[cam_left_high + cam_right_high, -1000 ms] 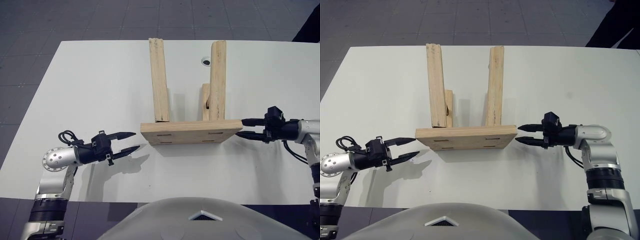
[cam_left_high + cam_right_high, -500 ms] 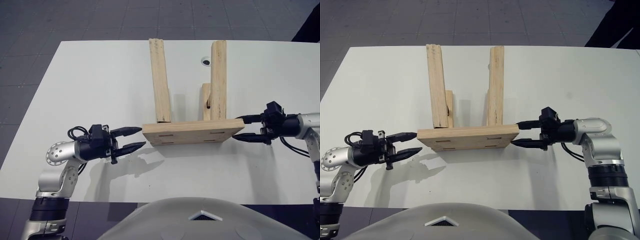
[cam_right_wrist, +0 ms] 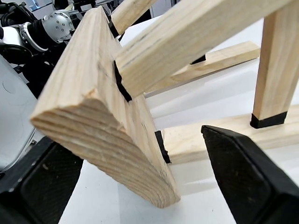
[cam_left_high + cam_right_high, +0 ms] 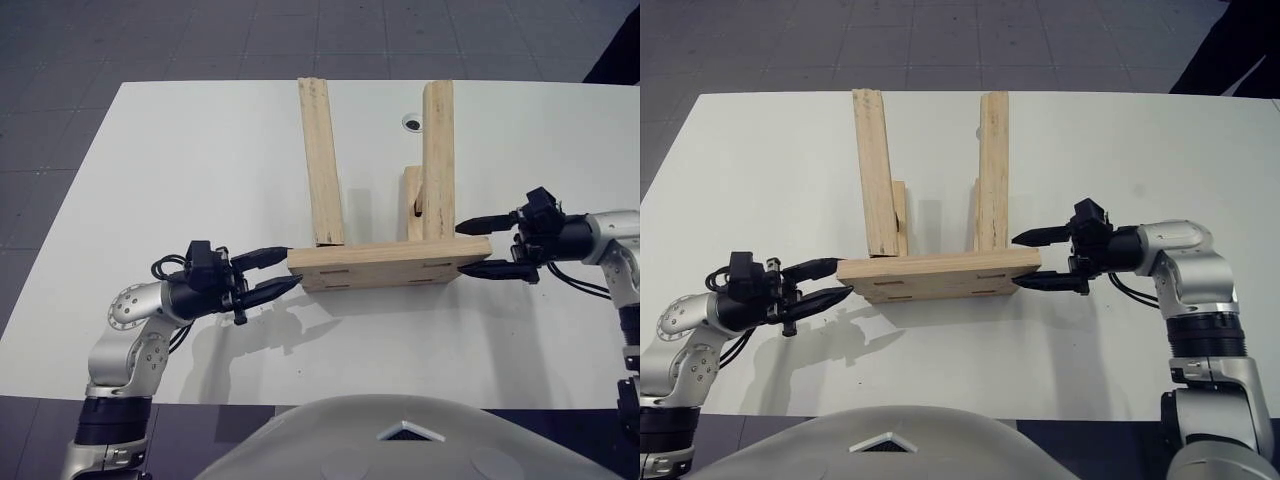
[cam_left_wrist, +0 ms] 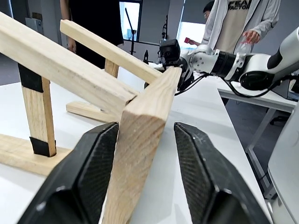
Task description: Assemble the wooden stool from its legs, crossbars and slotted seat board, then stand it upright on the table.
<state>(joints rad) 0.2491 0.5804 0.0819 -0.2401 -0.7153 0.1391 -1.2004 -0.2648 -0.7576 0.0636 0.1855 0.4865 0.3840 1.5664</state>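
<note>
While the pale wooden stool (image 4: 375, 200) lies on its side on the white desk (image 4: 180, 160), with its slotted seat board (image 4: 385, 264) nearest the robot, the head views place the left claw (image 4: 288, 268) and right claw (image 4: 462, 249) at opposite board ends. The wrist views show each claw's black fingers (image 5: 91, 172) (image 3: 243, 172) spread, straddling the board's edge without pinching it.

The seat board (image 4: 388, 264) is pale, unvarnished wood with clear grain, rough-sawn on its end face. The legs (image 4: 320, 160) are the same bare, matt timber, with matt black bands (image 5: 30, 77) at the joints. The table (image 4: 180, 160) is smooth, matt white. The left gripper (image 4: 288, 268) has fingers (image 5: 93, 177) of black, finely pebbled plastic, as does the right gripper (image 4: 465, 248). The left arm housing (image 4: 125, 310) is satin silver metal.
</note>
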